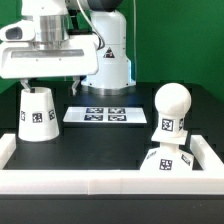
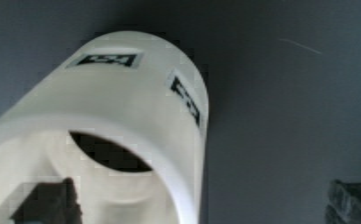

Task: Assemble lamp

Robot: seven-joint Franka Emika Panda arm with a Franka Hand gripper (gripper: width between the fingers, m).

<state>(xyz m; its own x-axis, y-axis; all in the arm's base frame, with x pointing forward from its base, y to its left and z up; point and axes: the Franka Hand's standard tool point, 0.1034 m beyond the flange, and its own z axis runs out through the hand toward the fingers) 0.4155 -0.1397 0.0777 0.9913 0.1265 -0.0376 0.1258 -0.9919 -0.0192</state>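
White plastic rail (image 1: pixel 110 180) runs along the near edge of the black bench (image 1: pixel 100 140) and turns up both sides. Just behind it, toward the exterior view's right, sits the lamp base (image 1: pixel 166 163) with a tag on its front, and the ball-shaped bulb (image 1: pixel 171 110) stands upright on top of it, also tagged. Farther back, toward the exterior view's left, the cone-shaped shade (image 1: pixel 37 113) stands on the bench with its narrow end up, well apart from base and bulb. Robot jaws (image 1: pixel 38 83) hang directly over the shade's top, and they stand spread. From the wrist view the shade (image 2: pixel 132 125) fills the left half of the frame, its round top opening mostly white inside with a dark patch, with one dark fingertip (image 2: pixel 44 203) showing over the opening and the other beside the shade. Beyond the shade, the marker board (image 1: pixel 102 114) lies flat on the bench, and the arm's white pedestal (image 1: pixel 105 55) rises behind it against a green wall (image 1: pixel 180 40).
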